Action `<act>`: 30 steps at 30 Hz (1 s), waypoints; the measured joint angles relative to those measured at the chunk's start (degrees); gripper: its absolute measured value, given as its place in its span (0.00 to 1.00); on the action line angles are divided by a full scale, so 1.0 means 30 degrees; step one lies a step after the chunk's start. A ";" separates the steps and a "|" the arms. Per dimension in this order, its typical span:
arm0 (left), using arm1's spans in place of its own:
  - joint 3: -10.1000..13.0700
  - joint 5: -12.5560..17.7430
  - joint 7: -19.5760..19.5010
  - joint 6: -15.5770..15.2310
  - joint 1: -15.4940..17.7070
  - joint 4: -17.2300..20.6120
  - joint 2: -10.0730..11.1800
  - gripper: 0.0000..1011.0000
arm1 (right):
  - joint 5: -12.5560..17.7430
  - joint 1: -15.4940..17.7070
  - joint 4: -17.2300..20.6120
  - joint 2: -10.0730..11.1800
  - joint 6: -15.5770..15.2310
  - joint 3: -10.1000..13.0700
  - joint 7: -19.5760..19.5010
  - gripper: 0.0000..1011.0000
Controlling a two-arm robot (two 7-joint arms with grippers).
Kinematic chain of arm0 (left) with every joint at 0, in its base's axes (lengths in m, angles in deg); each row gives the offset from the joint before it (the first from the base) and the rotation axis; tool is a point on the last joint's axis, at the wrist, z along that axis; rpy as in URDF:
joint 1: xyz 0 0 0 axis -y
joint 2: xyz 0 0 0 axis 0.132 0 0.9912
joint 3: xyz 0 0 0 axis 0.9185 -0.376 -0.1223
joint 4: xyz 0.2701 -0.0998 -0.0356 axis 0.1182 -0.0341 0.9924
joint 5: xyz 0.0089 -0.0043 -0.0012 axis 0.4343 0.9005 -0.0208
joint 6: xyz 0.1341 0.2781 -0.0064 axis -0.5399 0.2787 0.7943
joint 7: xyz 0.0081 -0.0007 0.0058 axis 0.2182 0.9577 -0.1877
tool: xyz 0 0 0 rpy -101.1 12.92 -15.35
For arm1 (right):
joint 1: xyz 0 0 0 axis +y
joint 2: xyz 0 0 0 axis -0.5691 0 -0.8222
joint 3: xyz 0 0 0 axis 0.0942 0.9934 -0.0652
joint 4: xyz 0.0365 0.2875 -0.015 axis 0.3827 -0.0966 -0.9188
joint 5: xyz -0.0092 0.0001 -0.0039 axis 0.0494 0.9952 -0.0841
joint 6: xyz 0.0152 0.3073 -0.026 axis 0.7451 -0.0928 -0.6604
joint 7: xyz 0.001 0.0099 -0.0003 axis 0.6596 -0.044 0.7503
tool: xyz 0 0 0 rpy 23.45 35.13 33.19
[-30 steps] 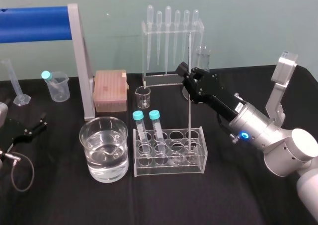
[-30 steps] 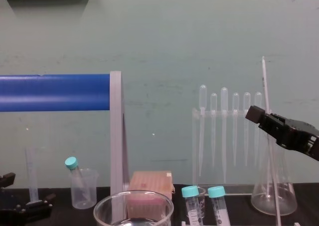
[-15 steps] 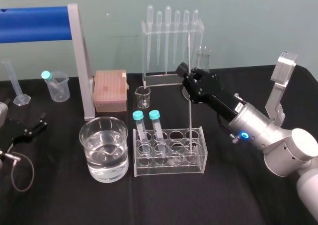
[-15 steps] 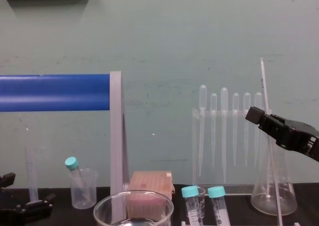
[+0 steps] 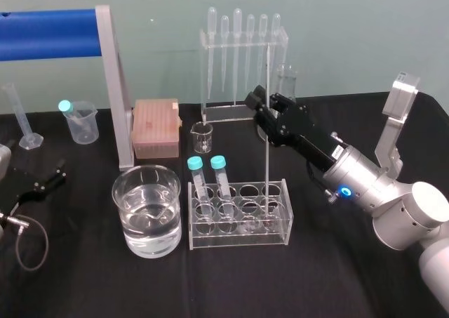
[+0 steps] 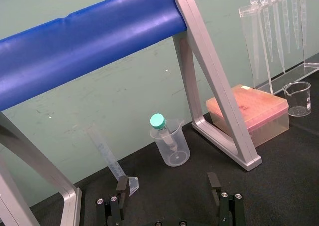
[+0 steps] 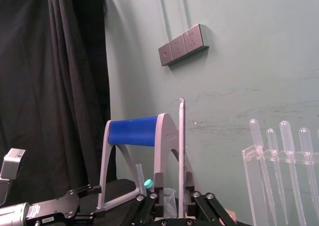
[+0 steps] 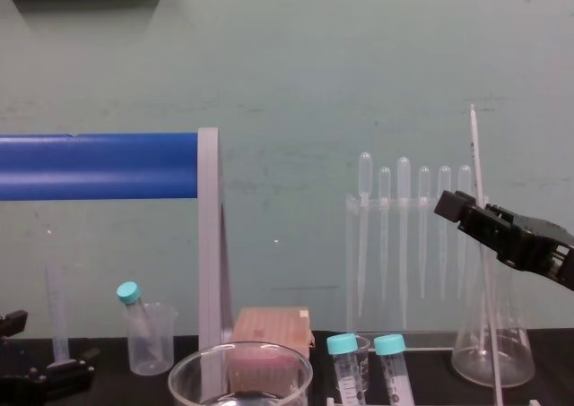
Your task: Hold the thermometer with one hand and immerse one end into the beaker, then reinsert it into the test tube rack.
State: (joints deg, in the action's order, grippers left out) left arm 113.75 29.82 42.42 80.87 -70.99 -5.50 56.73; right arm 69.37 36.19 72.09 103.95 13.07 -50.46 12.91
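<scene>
The right gripper (image 5: 263,102) hangs above the table at about 1 o'clock from the test tube rack (image 5: 238,239), reaching in from the 3 o'clock side on its silver arm. Its 2 fingers are spread apart, and the thermometer (image 5: 268,165) rises through the gap between them. In the right wrist view the right gripper (image 7: 175,197) shows a finger on either side of the thermometer (image 7: 182,151) with a clear gap only on the rod's left, so it pinches nothing. Whether a pad brushes the rod lower down cannot be told.

The thermometer stands nearly upright with its lower end in a hole at the 3 o'clock end of the rack. In the chest view the thermometer (image 8: 476,155) tops out well above the right gripper (image 8: 454,205).

The beaker (image 5: 148,245), part full of clear liquid, sits just beside the rack at its 9 o'clock. 2 blue-capped tubes (image 5: 199,181) fill holes at the rack's 9 o'clock end.

The left gripper (image 5: 48,180) lies parked at the table's 9 o'clock edge; in its own wrist view the left gripper (image 6: 168,184) has its fingers wide apart around nothing.

Against 0.5 s and 1 s ago: the right gripper's fingers were then closed on the rod and have since parted. The thermometer has stayed in the same hole.
</scene>
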 joint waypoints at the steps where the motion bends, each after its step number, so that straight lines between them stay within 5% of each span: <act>1: 0.0000 0.0000 0.0000 0.0000 0.0001 0.0000 0.0000 1.00 | 0.0001 0.0000 0.0002 0.0001 0.0001 0.0000 0.0001 0.27; 20: 0.0000 -0.0001 0.0000 0.0000 0.0001 0.0000 0.0001 1.00 | 0.0002 0.0000 0.0012 0.0001 0.0023 0.0001 0.0023 0.87; 30: 0.0001 -0.0002 0.0000 0.0001 0.0000 0.0000 0.0000 1.00 | 0.0002 0.0001 0.0012 0.0000 0.0026 0.0001 0.0026 0.99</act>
State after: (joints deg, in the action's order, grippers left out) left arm 113.76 29.81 42.42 80.87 -70.99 -5.50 56.73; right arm 69.38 36.20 72.12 103.95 13.15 -50.45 12.99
